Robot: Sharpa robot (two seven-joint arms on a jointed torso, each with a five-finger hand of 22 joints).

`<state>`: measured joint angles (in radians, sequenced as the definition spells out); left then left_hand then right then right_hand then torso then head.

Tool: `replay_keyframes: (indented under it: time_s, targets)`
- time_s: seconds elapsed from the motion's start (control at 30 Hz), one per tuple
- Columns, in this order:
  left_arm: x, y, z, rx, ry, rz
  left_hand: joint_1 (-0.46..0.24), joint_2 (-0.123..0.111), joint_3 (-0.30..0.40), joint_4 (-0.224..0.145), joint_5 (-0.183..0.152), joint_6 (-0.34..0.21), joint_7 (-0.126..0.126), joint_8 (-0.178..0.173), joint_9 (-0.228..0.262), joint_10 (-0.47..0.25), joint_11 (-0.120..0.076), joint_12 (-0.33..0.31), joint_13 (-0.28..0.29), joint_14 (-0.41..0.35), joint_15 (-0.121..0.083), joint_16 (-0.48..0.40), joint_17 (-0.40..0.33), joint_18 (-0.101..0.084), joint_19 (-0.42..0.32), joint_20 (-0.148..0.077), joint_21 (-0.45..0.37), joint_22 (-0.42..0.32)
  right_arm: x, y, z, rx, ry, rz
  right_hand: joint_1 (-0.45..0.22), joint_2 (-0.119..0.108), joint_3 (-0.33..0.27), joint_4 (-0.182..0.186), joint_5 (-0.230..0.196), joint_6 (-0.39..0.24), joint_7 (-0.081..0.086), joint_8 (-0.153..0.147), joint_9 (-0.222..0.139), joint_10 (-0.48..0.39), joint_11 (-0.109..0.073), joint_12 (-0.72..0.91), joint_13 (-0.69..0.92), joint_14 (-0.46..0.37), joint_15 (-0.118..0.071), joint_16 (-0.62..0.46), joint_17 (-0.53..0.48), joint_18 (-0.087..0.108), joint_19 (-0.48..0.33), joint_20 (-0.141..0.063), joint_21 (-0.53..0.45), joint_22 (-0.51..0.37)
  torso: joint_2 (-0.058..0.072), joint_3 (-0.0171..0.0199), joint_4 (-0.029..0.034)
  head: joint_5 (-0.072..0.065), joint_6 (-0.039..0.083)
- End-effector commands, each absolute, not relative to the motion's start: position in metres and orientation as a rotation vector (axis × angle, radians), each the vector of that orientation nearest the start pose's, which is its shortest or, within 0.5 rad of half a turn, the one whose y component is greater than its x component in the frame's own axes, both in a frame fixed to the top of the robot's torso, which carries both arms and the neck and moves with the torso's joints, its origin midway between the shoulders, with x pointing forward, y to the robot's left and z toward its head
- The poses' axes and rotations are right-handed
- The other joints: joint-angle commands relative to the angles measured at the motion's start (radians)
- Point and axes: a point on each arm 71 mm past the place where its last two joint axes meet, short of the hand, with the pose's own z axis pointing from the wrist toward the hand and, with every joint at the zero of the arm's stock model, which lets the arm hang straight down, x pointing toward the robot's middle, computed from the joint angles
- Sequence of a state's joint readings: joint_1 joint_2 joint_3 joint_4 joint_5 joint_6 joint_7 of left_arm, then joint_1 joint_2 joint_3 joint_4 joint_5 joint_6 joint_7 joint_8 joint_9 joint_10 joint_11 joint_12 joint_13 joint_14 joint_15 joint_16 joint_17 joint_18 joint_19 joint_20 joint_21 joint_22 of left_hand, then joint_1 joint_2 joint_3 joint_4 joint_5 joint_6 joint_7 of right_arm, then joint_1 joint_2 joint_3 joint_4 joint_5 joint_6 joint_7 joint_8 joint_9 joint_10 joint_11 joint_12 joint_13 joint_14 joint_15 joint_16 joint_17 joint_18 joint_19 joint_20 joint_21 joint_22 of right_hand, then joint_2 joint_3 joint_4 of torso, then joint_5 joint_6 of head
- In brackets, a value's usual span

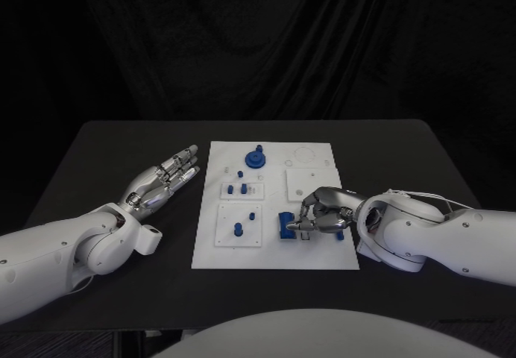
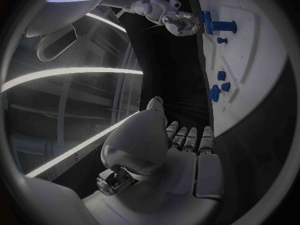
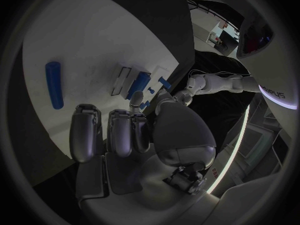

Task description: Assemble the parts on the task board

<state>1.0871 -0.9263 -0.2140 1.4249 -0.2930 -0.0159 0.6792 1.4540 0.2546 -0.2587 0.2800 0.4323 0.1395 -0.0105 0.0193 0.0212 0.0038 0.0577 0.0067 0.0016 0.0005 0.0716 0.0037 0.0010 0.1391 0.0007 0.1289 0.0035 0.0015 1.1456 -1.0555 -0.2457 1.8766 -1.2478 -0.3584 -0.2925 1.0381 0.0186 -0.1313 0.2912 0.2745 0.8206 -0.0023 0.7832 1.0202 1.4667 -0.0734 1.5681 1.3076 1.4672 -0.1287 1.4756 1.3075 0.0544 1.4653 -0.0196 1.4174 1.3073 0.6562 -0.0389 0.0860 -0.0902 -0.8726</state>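
The white task board (image 1: 323, 257) lies in the middle of the table. A round blue part (image 1: 256, 158) stands at its far end, with small blue pegs (image 1: 245, 189) on the raised plates. My right hand (image 1: 323, 211) hovers over the board's near right area, fingers curled in, right beside a blue block (image 1: 286, 225); I see nothing held in it. In the right wrist view, a blue cylinder (image 3: 54, 85) lies flat on the board beyond the curled fingers (image 3: 109, 132). My left hand (image 1: 167, 180) is held open above the table, left of the board.
A black table (image 1: 118, 149) carries the board, with bare surface on both sides. Two more pegs (image 1: 250, 217) stand in the near left plate. A square plate (image 1: 312, 179) and a ring outline (image 1: 306, 156) sit at the far right of the board.
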Motion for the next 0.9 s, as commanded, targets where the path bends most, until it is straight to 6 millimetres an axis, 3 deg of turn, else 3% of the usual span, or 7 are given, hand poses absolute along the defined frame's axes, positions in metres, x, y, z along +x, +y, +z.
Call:
replay_keyframes:
  time_s: [0.03, 0.23, 0.27, 0.3, 0.37, 0.6, 0.9]
  targets:
    - [0.436, 0.26, -0.271, -0.756, 1.578, -1.692, 0.014, 0.0, 0.004, 0.002, 0.004, 0.003, 0.003, 0.003, 0.001, -0.001, 0.01, -0.006, -0.001, -0.001, 0.006, -0.004, -0.001, -0.011, -0.001, 0.007, -0.004, -0.001, 0.369, -0.223, -0.24, 0.103, 1.904, 0.641, -0.043, 0.007, -0.018, 0.001, 0.009, 0.028, -0.001, -0.035, -0.025, 0.104, 0.004, 0.003, 0.263, 0.065, 0.002, 0.004, 0.043, -0.017, 0.056, 0.006, 0.008, 0.214, 0.0, -0.0001, 0.0001, 0.003, 0.0]
    - [0.436, 0.26, -0.271, -0.754, 1.572, -1.688, 0.016, 0.001, 0.005, 0.001, 0.004, 0.006, 0.007, 0.004, 0.001, 0.0, 0.015, -0.005, 0.0, -0.001, -0.001, -0.004, -0.001, -0.008, -0.001, 0.003, -0.004, -0.001, 0.369, -0.245, -0.23, 0.04, 1.944, 0.476, -0.016, 0.014, -0.021, -0.004, 0.139, 0.082, 0.026, -0.264, -0.193, 0.104, 0.027, 0.003, 0.263, 0.067, 0.02, 0.007, 0.047, -0.019, 0.058, 0.019, 0.016, 0.216, 0.0, 0.0001, 0.0, 0.005, 0.0]
    - [0.436, 0.26, -0.271, -0.754, 1.572, -1.688, 0.017, 0.001, 0.005, 0.001, 0.004, 0.006, 0.008, 0.004, 0.001, 0.0, 0.015, -0.005, 0.0, -0.001, -0.002, -0.004, -0.001, -0.008, -0.001, 0.003, -0.004, -0.001, 0.369, -0.247, -0.229, 0.036, 1.949, 0.463, 0.01, 0.013, -0.012, -0.017, 0.188, 0.086, 0.028, -0.284, -0.21, 0.104, 0.028, 0.003, 0.263, 0.067, 0.021, 0.008, 0.048, -0.019, 0.059, 0.019, 0.019, 0.217, 0.0, 0.0001, -0.0001, 0.005, 0.0]
    - [0.436, 0.259, -0.271, -0.753, 1.571, -1.689, 0.017, 0.001, 0.005, 0.001, 0.004, 0.006, 0.008, 0.004, 0.001, 0.0, 0.015, -0.005, 0.0, -0.001, -0.002, -0.004, -0.001, -0.008, -0.001, 0.003, -0.004, -0.001, 0.368, -0.25, -0.229, 0.028, 1.96, 0.434, 0.077, 0.002, 0.014, -0.047, 0.313, 0.096, 0.034, -0.33, -0.249, 0.104, 0.033, 0.003, 0.263, 0.066, 0.021, 0.007, 0.045, -0.02, 0.06, 0.02, 0.021, 0.217, 0.0, 0.0, -0.0005, 0.006, 0.0]
    - [0.436, 0.259, -0.271, -0.752, 1.57, -1.69, 0.017, 0.001, 0.005, 0.001, 0.005, 0.007, 0.008, 0.004, 0.001, 0.0, 0.015, -0.005, 0.0, -0.001, -0.004, -0.004, -0.001, -0.007, -0.001, 0.002, -0.004, -0.001, 0.367, -0.256, -0.229, 0.017, 1.976, 0.394, 0.119, -0.012, 0.033, -0.068, 0.361, 0.113, 0.036, -0.364, -0.282, 0.104, 0.035, 0.003, 0.263, 0.066, 0.024, 0.006, 0.042, -0.019, 0.06, 0.021, 0.021, 0.217, -0.001, -0.0011, 0.0009, 0.01, 0.0]
    - [0.436, 0.259, -0.27, -0.742, 1.553, -1.703, 0.013, 0.006, 0.005, 0.007, -0.001, 0.011, 0.011, 0.005, 0.002, 0.002, 0.014, -0.005, 0.0, -0.001, -0.006, -0.004, -0.001, -0.003, -0.001, 0.004, -0.004, -0.001, 0.365, -0.265, -0.228, -0.053, 1.938, 0.294, 0.205, -0.03, 0.08, -0.121, 0.272, 0.147, 0.046, -0.446, -0.355, 0.104, 0.043, 0.003, 0.263, 0.059, 0.034, -0.008, 0.01, -0.016, 0.053, 0.032, 0.007, 0.212, 0.0, -0.0012, -0.0002, 0.027, 0.0]
    - [0.433, 0.255, -0.266, -0.674, 1.519, -1.716, 0.008, 0.006, -0.002, 0.011, -0.004, 0.04, 0.016, 0.009, 0.005, 0.013, 0.01, -0.002, 0.003, -0.001, -0.017, -0.004, -0.001, 0.008, -0.001, 0.001, -0.004, -0.001, 0.357, -0.268, -0.234, -0.048, 1.907, 0.263, 0.134, -0.017, 0.064, -0.054, 0.242, 0.172, 0.052, -0.47, -0.377, 0.104, 0.05, 0.003, 0.263, 0.06, 0.037, -0.009, 0.007, -0.016, 0.053, 0.037, 0.006, 0.212, 0.0, 0.0002, -0.0011, 0.026, 0.0]
